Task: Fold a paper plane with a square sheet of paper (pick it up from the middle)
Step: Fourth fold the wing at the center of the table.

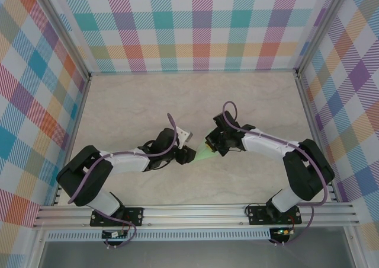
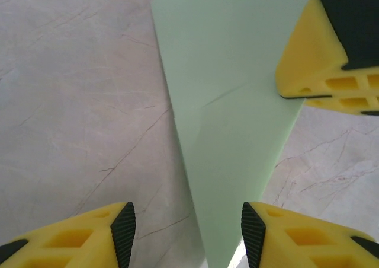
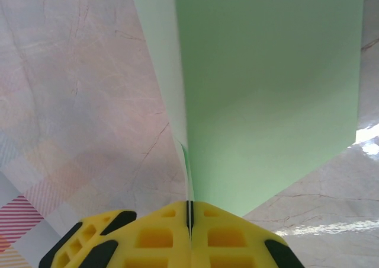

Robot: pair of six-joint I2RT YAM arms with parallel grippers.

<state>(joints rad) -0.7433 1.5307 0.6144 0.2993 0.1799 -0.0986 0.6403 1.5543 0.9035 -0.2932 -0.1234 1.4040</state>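
The square sheet of paper is folded into a slim pale mint-green paper plane (image 1: 204,154), held between the two arms at the table's middle. My right gripper (image 3: 189,211) is shut on its centre fold, and the wings (image 3: 266,102) spread away from the jaws. In the left wrist view the paper plane (image 2: 231,131) narrows to a point toward the camera, between my left gripper's (image 2: 188,226) parted fingers. The left gripper is open; its right pad (image 2: 253,229) sits close to the paper's edge. The right gripper's yellow fingers (image 2: 314,54) pinch the paper's far end.
The marble-patterned table (image 1: 148,102) is walled by plaid panels (image 1: 195,25) at the back and on both sides. An aluminium rail (image 1: 195,214) carrying both arm bases runs along the near edge.
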